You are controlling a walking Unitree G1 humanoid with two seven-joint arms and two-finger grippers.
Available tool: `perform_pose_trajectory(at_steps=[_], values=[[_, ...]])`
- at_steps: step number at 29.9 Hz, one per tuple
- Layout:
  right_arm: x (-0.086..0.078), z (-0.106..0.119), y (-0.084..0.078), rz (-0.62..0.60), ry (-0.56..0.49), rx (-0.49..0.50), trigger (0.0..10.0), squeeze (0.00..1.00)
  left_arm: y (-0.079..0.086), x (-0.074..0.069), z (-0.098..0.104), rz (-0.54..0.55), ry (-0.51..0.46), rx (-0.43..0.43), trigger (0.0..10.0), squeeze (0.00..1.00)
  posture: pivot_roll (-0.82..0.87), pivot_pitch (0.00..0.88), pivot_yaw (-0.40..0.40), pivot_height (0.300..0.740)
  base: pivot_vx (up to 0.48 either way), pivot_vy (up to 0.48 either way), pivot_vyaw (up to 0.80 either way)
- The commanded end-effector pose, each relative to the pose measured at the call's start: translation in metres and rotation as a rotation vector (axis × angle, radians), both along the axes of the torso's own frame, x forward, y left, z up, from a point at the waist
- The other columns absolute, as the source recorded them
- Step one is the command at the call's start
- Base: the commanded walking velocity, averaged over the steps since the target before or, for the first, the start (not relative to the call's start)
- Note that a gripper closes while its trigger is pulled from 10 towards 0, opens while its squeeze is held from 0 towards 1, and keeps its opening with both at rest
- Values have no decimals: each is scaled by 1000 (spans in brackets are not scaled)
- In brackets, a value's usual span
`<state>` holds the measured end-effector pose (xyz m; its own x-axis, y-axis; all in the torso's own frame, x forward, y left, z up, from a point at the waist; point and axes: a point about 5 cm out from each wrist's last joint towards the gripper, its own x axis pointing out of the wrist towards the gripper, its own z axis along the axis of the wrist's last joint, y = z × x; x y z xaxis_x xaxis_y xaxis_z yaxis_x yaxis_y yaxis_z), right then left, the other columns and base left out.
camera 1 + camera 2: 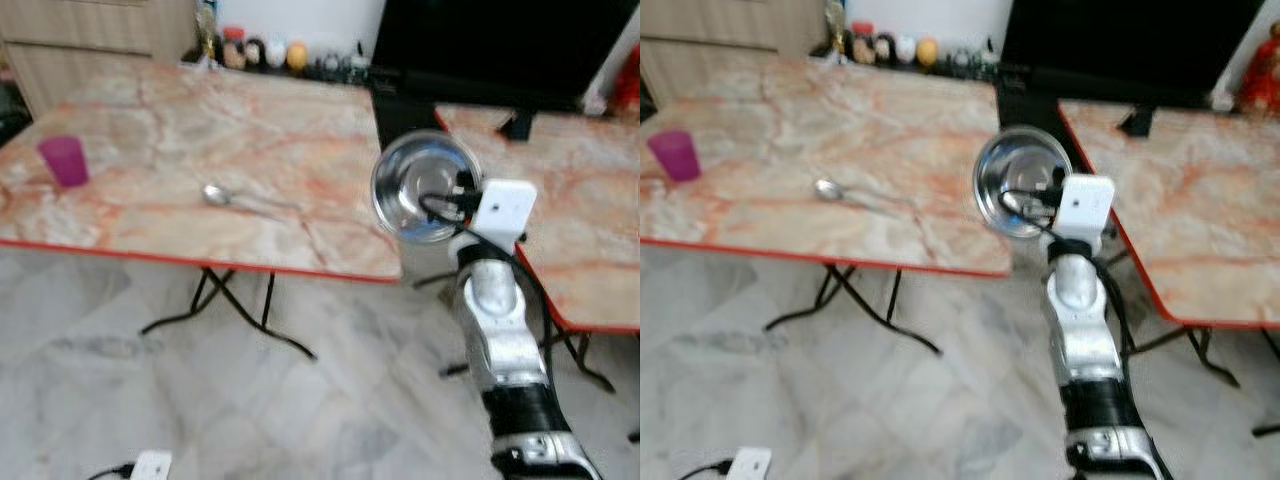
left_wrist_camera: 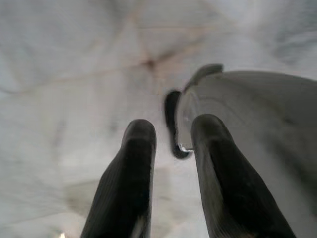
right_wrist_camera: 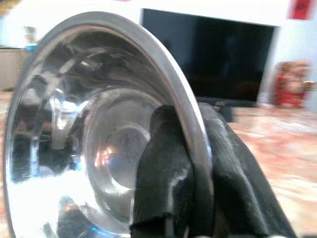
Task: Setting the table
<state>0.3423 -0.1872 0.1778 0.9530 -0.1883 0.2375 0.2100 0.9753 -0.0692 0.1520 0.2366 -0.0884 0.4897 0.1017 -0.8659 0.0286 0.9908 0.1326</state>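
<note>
The steel bowl [image 3: 94, 129] is pinched by its rim in the right gripper [image 3: 195, 163]. It is judged light, rigid and slippery, so the rim grip suits it. The left gripper [image 2: 171, 163] is held slightly apart, empty.

Right gripper [image 3: 198, 168] pinches the rim of a steel bowl [image 3: 94, 144], one black finger [image 3: 166, 173] inside, the other outside. Bowl is tilted on edge, hollow facing the camera. Behind the bowl: dark TV screen [image 3: 208, 59], marbled tabletop [image 3: 282, 148], red figurine [image 3: 291, 84] beside the screen.
</note>
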Motion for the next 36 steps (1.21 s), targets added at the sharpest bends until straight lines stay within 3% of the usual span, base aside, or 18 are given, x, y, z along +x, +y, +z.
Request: perform_pose_trajectory(at_steps=[1, 5, 36], values=[[3, 11, 12, 44, -39, -4, 10000, 0, 2, -6, -2, -7, 24, 6, 10000, 0, 175, 0, -121, 707, 0, -304, 800], [3, 9, 13, 49, -27, 9, 10000, 0, 2, -6, -2, -5, 23, 5, 10000, 0, 179, 0, -125, 707, 0, -300, 678], [3, 7, 17, 89, -13, 14, 10000, 0, 1, -6, -2, -9, 25, 1, 10000, 0, 171, 0, -120, 707, 0, -281, 0]])
